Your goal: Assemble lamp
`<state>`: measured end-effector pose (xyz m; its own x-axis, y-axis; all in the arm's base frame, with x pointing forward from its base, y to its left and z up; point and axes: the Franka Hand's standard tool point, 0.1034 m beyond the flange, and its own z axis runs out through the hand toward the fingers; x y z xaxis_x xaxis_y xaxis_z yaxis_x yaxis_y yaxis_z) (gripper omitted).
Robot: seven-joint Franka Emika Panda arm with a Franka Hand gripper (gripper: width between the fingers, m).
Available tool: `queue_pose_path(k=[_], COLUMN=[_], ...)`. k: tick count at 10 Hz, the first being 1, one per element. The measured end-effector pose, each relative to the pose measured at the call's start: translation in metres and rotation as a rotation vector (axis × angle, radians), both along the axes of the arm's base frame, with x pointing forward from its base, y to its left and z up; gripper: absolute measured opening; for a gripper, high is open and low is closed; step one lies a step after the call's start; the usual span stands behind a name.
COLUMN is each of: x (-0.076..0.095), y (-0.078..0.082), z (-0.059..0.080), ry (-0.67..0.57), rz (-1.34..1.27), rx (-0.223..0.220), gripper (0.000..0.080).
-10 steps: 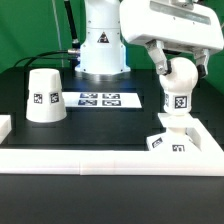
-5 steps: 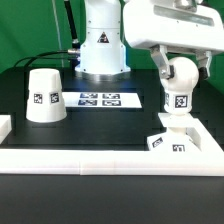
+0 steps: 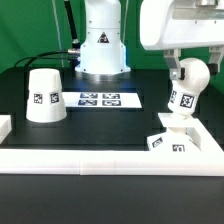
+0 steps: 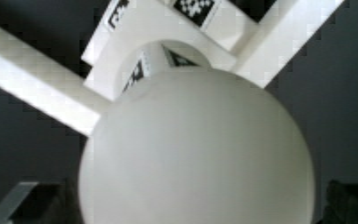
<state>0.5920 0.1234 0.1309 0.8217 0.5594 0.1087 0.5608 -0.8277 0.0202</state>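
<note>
The ball-like bulb (image 3: 187, 86) stands on the small square base (image 3: 168, 142) at the exterior view's right, and its top leans toward that view's right. My gripper (image 3: 193, 70) is down over the bulb's top, open, with one finger on each side. In the wrist view the bulb (image 4: 194, 140) fills the space between the dark fingertips (image 4: 30, 203), with thin dark gaps at both sides of my gripper (image 4: 190, 206). The cone shade (image 3: 43, 95) stands alone at the exterior view's left.
The marker board (image 3: 100, 99) lies flat mid-table, in front of the arm's white pedestal (image 3: 100, 45). A white rail (image 3: 100, 160) runs along the front edge, with a low white block (image 3: 4, 125) at the left end.
My gripper has shifted toward the exterior view's right. The bulb, upright before, now leans that way on the base. The jaws stay as wide as before.
</note>
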Motion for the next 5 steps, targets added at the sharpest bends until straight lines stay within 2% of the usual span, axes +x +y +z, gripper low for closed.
queue_pose_path(k=[1, 5], x=[-0.001, 0.0032], y=[-0.0008, -0.0089], z=[-0.0011, -0.0018], ry=[0.025, -0.001], rz=[0.001, 0.013], rx=[-0.005, -0.005], gripper=[0.0699, 0.0699])
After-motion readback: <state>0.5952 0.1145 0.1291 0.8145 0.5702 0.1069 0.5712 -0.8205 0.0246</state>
